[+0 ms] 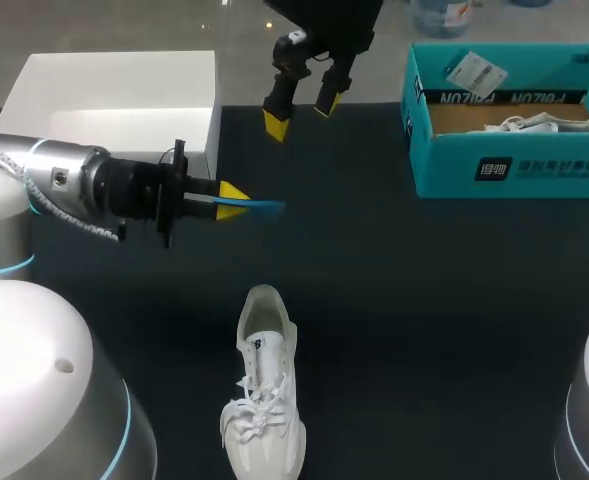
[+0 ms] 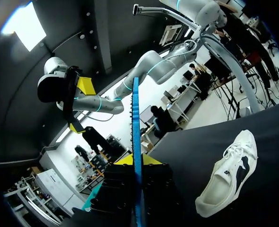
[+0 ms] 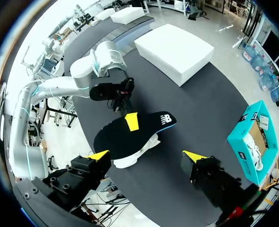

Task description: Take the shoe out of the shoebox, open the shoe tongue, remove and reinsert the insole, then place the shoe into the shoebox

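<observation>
First, closest to the robot, the white shoe (image 1: 264,400) lay on the dark surface (image 1: 404,300), out of its box, toe toward the near edge and heel opening toward the far side, laces loose over the tongue. Farther out, the left arm came in from the left, and its pincer (image 1: 231,200) was clamped on the insole (image 1: 264,206), both yellow tips pressing its flat sides. The insole stood on edge in the grip, its blue rim showing as a thin line from above; from the right wrist its dark face showed, overlapping the shoe behind it. Beyond that, the right pincer (image 1: 299,112) hung over the far middle of the surface, its fingers wide apart and holding nothing. At the far right stood the teal shoebox (image 1: 514,165), open, with another white shoe (image 1: 534,124) lying inside. At the far left sat a white box (image 1: 114,100), closed, well apart from the teal one.
</observation>
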Robot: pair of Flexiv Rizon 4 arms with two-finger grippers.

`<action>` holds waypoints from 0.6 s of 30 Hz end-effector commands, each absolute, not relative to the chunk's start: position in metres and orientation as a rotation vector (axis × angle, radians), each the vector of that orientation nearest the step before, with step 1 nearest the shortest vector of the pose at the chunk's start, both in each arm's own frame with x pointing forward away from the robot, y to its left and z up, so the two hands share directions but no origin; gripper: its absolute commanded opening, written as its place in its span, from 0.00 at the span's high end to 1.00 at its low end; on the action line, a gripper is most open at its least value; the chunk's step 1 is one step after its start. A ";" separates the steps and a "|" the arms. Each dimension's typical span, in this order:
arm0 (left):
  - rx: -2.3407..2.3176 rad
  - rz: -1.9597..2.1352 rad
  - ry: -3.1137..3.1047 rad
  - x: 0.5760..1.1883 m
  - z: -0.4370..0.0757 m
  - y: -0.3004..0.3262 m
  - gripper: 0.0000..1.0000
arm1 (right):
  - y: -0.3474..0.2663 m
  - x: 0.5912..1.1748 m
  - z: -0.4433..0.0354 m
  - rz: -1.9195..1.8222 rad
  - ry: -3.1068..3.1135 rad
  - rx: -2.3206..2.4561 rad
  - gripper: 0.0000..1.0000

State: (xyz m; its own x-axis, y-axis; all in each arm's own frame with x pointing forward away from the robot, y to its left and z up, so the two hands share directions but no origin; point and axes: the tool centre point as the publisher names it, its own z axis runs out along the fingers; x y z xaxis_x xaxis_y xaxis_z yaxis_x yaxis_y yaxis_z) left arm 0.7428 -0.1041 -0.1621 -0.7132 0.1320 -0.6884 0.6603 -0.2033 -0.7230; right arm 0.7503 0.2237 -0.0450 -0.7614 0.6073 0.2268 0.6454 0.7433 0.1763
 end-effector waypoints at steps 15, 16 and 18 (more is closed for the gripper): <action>0.627 -2.162 1.935 0.731 -0.150 -0.104 1.00 | 0.224 0.750 -0.045 -0.367 -2.787 -1.010 0.00; 0.608 -2.173 1.944 0.731 -0.151 -0.104 1.00 | 0.224 0.750 -0.045 -0.367 -2.787 -1.010 0.00; 0.557 -2.187 1.972 0.732 -0.151 -0.103 1.00 | 0.224 0.750 -0.045 -0.367 -2.787 -1.010 0.00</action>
State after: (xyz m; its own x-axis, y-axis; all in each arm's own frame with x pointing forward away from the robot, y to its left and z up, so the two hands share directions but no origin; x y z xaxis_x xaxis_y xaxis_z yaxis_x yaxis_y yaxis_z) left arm 0.7367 -0.1037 -0.1516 -0.9107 0.1471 -0.3859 0.3656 -0.1473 -0.9190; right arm 0.7500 0.2231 -0.0452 -0.7613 0.6075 0.2268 0.6456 0.7428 0.1776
